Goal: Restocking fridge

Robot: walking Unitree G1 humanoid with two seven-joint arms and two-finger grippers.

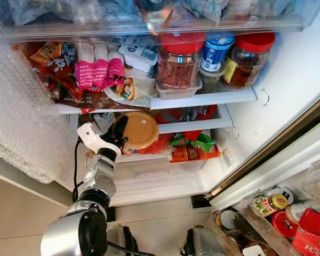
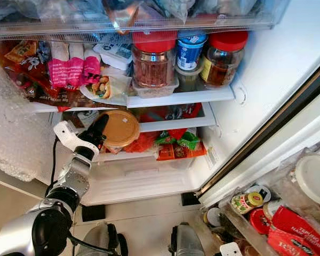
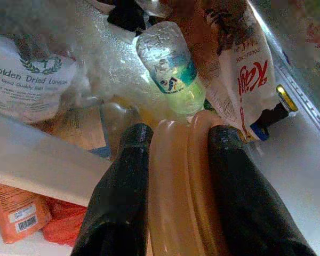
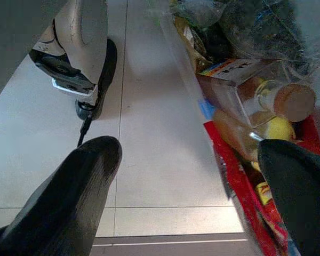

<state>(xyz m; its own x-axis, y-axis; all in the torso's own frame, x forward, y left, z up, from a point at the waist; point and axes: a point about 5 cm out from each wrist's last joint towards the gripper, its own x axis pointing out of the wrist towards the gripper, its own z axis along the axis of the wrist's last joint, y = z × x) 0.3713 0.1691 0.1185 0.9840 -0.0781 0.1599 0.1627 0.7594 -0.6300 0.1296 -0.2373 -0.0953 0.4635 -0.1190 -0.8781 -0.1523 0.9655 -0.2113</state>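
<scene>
At centre-left of the head view, the left gripper [image 1: 122, 133] clamps a tan-lidded tub [image 1: 140, 129], edge-on, at the lower fridge shelf [image 1: 192, 126]. It seems not yet set down, so stocking continues. The right gripper [image 4: 189, 176] hangs spread wide over the floor.

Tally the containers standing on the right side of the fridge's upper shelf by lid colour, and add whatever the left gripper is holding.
Red-lidded jars: 2
Blue-topped tub: 1
Tan-lidded container in the left gripper: 1
Total: 4
</scene>
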